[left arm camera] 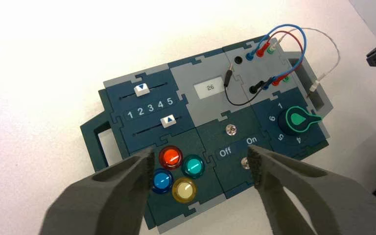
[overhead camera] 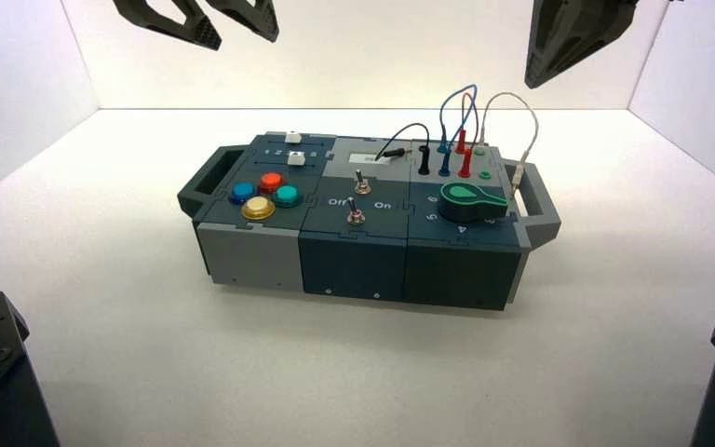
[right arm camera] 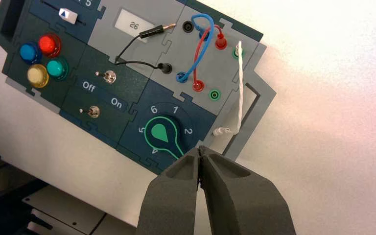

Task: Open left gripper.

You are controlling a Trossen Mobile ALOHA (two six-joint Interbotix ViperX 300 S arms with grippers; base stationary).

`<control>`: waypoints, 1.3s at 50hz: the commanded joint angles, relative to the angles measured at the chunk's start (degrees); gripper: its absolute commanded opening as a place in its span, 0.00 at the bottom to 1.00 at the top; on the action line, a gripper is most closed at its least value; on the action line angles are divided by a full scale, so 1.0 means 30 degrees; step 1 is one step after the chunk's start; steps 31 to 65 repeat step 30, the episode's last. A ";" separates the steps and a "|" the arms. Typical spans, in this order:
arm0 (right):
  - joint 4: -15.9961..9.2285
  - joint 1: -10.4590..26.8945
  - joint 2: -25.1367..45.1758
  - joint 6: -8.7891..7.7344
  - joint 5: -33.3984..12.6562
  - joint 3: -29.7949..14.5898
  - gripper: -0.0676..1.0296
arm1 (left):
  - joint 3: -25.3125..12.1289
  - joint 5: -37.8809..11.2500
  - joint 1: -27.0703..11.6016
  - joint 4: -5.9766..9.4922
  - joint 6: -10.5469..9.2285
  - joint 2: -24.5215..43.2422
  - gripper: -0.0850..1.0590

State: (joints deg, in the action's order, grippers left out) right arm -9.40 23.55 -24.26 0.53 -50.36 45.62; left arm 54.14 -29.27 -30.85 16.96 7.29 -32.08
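Observation:
My left gripper (overhead camera: 244,41) hangs high above the box's left end, open and empty. In the left wrist view its fingers (left arm camera: 142,169) stand wide apart around the gripper's middle (left arm camera: 200,159), framing the red (left arm camera: 170,156), teal (left arm camera: 193,166), blue (left arm camera: 161,181) and yellow (left arm camera: 184,190) buttons far below. My right gripper (overhead camera: 545,74) hangs high above the box's right end, shut and empty; it also shows in the right wrist view (right arm camera: 200,152).
The dark box (overhead camera: 354,251) stands mid-table with handles at both ends. It bears two white sliders (left arm camera: 141,89), two toggle switches (left arm camera: 231,129) by "Off" and "On", a display (left arm camera: 208,88) reading 26, a green knob (left arm camera: 298,121) and plugged wires (left arm camera: 284,36).

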 commanded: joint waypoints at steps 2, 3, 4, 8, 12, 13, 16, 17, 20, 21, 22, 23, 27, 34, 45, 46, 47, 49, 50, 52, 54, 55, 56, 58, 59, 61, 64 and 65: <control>-0.0029 -0.0059 -0.0234 -0.0029 0.0059 -0.0498 0.04 | -0.0762 0.0234 0.0059 -0.0029 0.0088 -0.0146 0.94; 0.0000 -0.0059 -0.0264 -0.0029 0.0059 -0.0557 0.04 | -0.0791 0.0264 0.0088 -0.0029 0.0088 -0.0146 0.94; -0.0029 -0.0059 -0.0264 -0.0029 0.0059 -0.0557 0.04 | -0.0791 0.0264 0.0088 -0.0029 0.0146 -0.0176 0.94; -0.0029 -0.0059 -0.0264 -0.0029 0.0059 -0.0498 0.04 | -0.0879 0.0322 0.0059 -0.0029 0.0205 -0.0176 0.94; -0.0029 -0.0059 -0.0264 -0.0029 0.0059 -0.0469 0.04 | -0.0908 0.0322 0.0088 -0.0029 0.0264 -0.0176 0.94; -0.0029 -0.0059 -0.0293 -0.0029 0.0059 -0.0439 0.04 | -0.0908 0.0322 0.0088 -0.0029 0.0293 -0.0176 0.94; -0.0029 -0.0029 -0.0322 -0.0029 0.0059 -0.0381 0.04 | -0.0937 0.0322 0.0059 -0.0029 0.0293 -0.0176 0.94; -0.0029 -0.0059 -0.0352 -0.0029 0.0059 -0.0381 0.04 | -0.0967 0.0322 0.0088 0.0000 0.0293 -0.0176 0.94; -0.0029 -0.0059 -0.0439 -0.0029 0.0059 -0.0293 0.04 | -0.0937 0.0322 0.0088 -0.0029 0.0293 -0.0117 0.94; -0.0029 -0.0059 -0.0469 -0.0029 0.0059 -0.0293 0.04 | -0.0937 0.0352 0.0088 -0.0029 0.0293 -0.0088 0.94; -0.0029 -0.0059 -0.0498 -0.0029 0.0059 -0.0293 0.04 | -0.0937 0.0352 0.0088 -0.0029 0.0293 -0.0088 0.94; -0.0029 -0.0059 -0.0498 -0.0029 0.0059 -0.0293 0.04 | -0.0937 0.0352 0.0088 -0.0029 0.0293 -0.0088 0.94; 0.0000 -0.0059 -0.0498 -0.0029 0.0059 -0.0293 0.04 | -0.0937 0.0410 0.0088 -0.0029 0.0293 -0.0059 0.94; 0.0000 -0.0059 -0.0439 -0.0029 0.0088 -0.0293 0.04 | -0.0908 0.0439 0.0088 -0.0029 0.0293 -0.0059 0.94; 0.0000 -0.0059 -0.0439 -0.0029 0.0088 -0.0293 0.04 | -0.0908 0.0439 0.0088 -0.0029 0.0293 -0.0059 0.94; 0.0000 -0.0059 -0.0439 -0.0029 0.0088 -0.0293 0.04 | -0.0908 0.0439 0.0088 -0.0029 0.0293 -0.0059 0.94; 0.0000 -0.0059 -0.0439 -0.0029 0.0088 -0.0293 0.04 | -0.0908 0.0439 0.0088 -0.0029 0.0293 -0.0059 0.94; 0.0000 -0.0059 -0.0439 -0.0029 0.0088 -0.0293 0.04 | -0.0908 0.0439 0.0088 -0.0029 0.0293 -0.0059 0.94; 0.0000 -0.0059 -0.0439 -0.0029 0.0088 -0.0293 0.04 | -0.0908 0.0439 0.0088 -0.0029 0.0293 -0.0059 0.94; 0.0000 -0.0059 -0.0439 -0.0029 0.0088 -0.0293 0.04 | -0.0908 0.0439 0.0088 -0.0029 0.0293 -0.0059 0.94; 0.0000 -0.0059 -0.0439 -0.0029 0.0088 -0.0293 0.04 | -0.0908 0.0439 0.0088 -0.0029 0.0293 -0.0059 0.94; 0.0000 -0.0059 -0.0439 -0.0029 0.0088 -0.0293 0.04 | -0.0908 0.0439 0.0088 -0.0029 0.0293 -0.0059 0.94; 0.0000 -0.0059 -0.0439 -0.0029 0.0088 -0.0293 0.04 | -0.0908 0.0439 0.0088 -0.0029 0.0293 -0.0059 0.94; 0.0000 -0.0059 -0.0439 -0.0029 0.0088 -0.0293 0.04 | -0.0908 0.0439 0.0088 -0.0029 0.0293 -0.0059 0.94; 0.0000 -0.0059 -0.0439 -0.0029 0.0088 -0.0293 0.04 | -0.0908 0.0439 0.0088 -0.0029 0.0293 -0.0059 0.94; 0.0000 -0.0059 -0.0439 -0.0029 0.0088 -0.0293 0.04 | -0.0908 0.0439 0.0088 -0.0029 0.0293 -0.0059 0.94; 0.0000 -0.0059 -0.0439 -0.0029 0.0088 -0.0293 0.04 | -0.0908 0.0439 0.0088 -0.0029 0.0293 -0.0059 0.94; 0.0000 -0.0059 -0.0439 -0.0029 0.0088 -0.0293 0.04 | -0.0908 0.0439 0.0088 -0.0029 0.0293 -0.0059 0.94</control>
